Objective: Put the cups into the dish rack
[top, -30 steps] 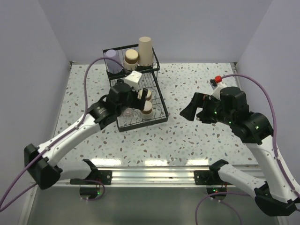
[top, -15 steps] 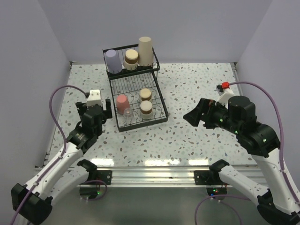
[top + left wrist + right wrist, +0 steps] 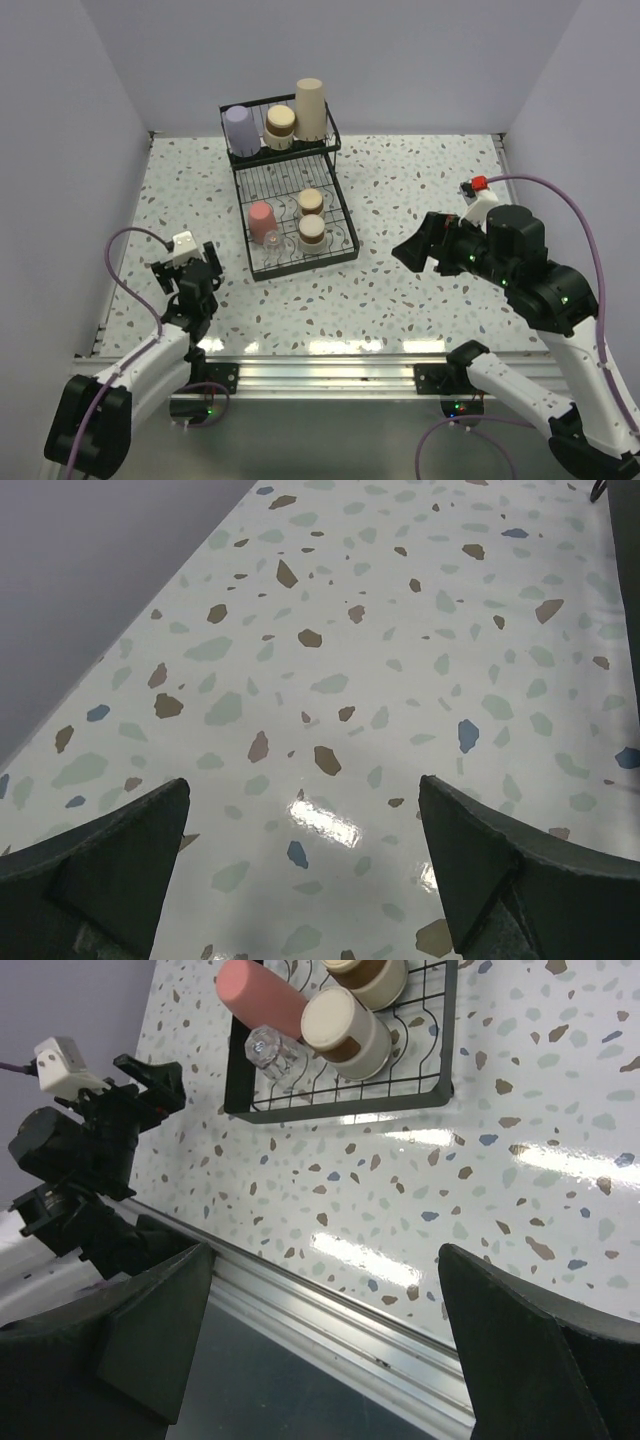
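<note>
Ahead-right of left gripper [image 3: 187, 260], well apart: dish rack [image 3: 305, 266] holding cups [image 3: 261, 218].

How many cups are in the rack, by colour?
Lavender cup: 1
Pink cup: 1
Tall beige cup: 1
Clear glass: 1
Tan cups: 3
Total: 7, all in the rack.

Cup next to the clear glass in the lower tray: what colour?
The cup is pink, seen best in the right wrist view.
</note>
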Controlling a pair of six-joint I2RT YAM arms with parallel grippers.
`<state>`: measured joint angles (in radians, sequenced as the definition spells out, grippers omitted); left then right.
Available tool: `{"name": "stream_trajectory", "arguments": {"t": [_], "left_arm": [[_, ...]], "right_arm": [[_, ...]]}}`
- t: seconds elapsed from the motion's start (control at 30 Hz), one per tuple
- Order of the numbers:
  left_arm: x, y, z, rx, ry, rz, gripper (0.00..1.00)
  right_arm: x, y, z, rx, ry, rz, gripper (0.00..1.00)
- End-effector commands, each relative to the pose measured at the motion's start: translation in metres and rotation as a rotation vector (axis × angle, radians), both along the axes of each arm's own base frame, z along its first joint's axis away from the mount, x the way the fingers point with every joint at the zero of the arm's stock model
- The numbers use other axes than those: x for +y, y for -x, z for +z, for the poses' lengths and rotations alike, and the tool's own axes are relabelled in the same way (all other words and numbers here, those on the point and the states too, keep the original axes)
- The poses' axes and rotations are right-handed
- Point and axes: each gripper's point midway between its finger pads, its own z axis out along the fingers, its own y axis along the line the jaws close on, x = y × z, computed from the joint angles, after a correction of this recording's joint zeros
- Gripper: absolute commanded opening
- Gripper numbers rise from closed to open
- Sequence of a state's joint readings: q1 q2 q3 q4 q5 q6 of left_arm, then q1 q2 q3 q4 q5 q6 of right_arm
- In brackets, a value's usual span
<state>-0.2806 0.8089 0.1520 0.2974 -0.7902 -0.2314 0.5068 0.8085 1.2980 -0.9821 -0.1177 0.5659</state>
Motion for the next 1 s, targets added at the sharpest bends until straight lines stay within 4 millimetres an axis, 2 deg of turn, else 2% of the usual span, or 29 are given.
{"name": "stream_trajectory", "arguments": {"t": [0.0, 0.03, 0.07, 0.1, 0.13, 0.17, 0.2, 0.23, 0.27, 0.33, 0.43, 0.5, 0.53, 0.57, 0.6, 0.63, 0.73, 0.77, 0.8, 0.87, 0.9, 0.93, 0.97], "left_arm": [[0.004, -0.006, 0.013, -0.216, 0.032, 0.021, 1.00], [0.005, -0.009, 0.026, -0.288, 0.030, 0.024, 1.00], [0.006, -0.011, 0.031, -0.312, 0.029, 0.034, 1.00], [0.010, -0.010, 0.028, -0.299, 0.015, 0.054, 1.00], [0.012, -0.014, 0.036, -0.321, 0.012, 0.069, 1.00], [0.015, -0.016, 0.027, -0.270, -0.024, 0.081, 1.00], [0.016, -0.021, 0.027, -0.256, -0.038, 0.085, 1.00], [0.016, -0.030, 0.038, -0.278, -0.048, 0.087, 1.00], [0.018, -0.035, 0.031, -0.247, -0.067, 0.091, 1.00], [0.014, -0.049, 0.045, -0.307, -0.073, 0.056, 1.00], [0.017, -0.069, 0.030, -0.219, -0.052, 0.076, 1.00], [0.027, -0.069, 0.028, -0.229, -0.032, 0.125, 1.00], [0.030, -0.067, 0.030, -0.288, 0.042, 0.156, 1.00], [0.029, -0.063, 0.029, -0.312, 0.045, 0.137, 1.00], [0.032, -0.053, 0.038, -0.405, 0.053, 0.142, 1.00], [0.032, -0.053, 0.035, -0.372, 0.024, 0.130, 1.00], [0.019, -0.062, 0.035, -0.355, 0.000, 0.031, 1.00], [0.009, -0.070, 0.040, -0.363, -0.002, -0.033, 1.00], [0.002, -0.074, 0.031, -0.306, -0.021, -0.088, 1.00], [-0.019, -0.083, 0.029, -0.296, -0.058, -0.238, 1.00], [-0.023, -0.083, 0.037, -0.336, -0.068, -0.262, 1.00], [-0.016, -0.080, 0.032, -0.335, -0.100, -0.226, 1.00], [-0.018, -0.084, 0.041, -0.363, -0.092, -0.236, 1.00]], "right_arm": [[-0.005, 0.002, 0.012, -0.060, 0.023, 0.010, 0.98], [-0.006, 0.003, 0.011, -0.054, 0.028, 0.013, 0.98], [-0.006, 0.002, 0.010, -0.052, 0.041, 0.019, 0.98], [-0.006, 0.001, 0.011, -0.053, 0.047, 0.021, 0.98], [-0.007, 0.003, 0.012, -0.052, 0.053, 0.027, 0.98], [-0.007, 0.002, 0.012, -0.054, 0.061, 0.030, 0.98], [-0.006, 0.001, 0.011, -0.049, 0.067, 0.037, 0.98], [-0.006, 0.001, 0.010, -0.045, 0.072, 0.037, 0.98], [-0.005, 0.001, 0.010, -0.045, 0.077, 0.043, 0.98], [-0.004, 0.000, 0.008, -0.040, 0.079, 0.048, 0.98], [-0.003, -0.002, 0.006, -0.035, 0.084, 0.053, 0.98], [-0.002, -0.003, 0.004, -0.028, 0.087, 0.053, 0.98], [-0.002, -0.004, 0.004, -0.029, 0.086, 0.053, 0.98], [-0.001, -0.004, 0.003, -0.029, 0.084, 0.054, 0.98], [-0.002, -0.004, 0.000, -0.024, 0.087, 0.051, 0.98], [-0.001, -0.004, 0.001, -0.029, 0.082, 0.049, 0.98], [-0.001, -0.006, -0.002, -0.026, 0.078, 0.044, 0.98], [0.000, -0.007, -0.004, -0.023, 0.079, 0.045, 0.98], [0.001, -0.008, -0.004, -0.024, 0.075, 0.048, 0.98], [0.004, -0.009, -0.007, -0.013, 0.071, 0.054, 0.98], [0.005, -0.010, -0.007, -0.015, 0.067, 0.054, 0.98], [0.007, -0.011, -0.007, -0.012, 0.060, 0.058, 0.98], [0.009, -0.012, -0.009, -0.007, 0.055, 0.059, 0.98]]}}
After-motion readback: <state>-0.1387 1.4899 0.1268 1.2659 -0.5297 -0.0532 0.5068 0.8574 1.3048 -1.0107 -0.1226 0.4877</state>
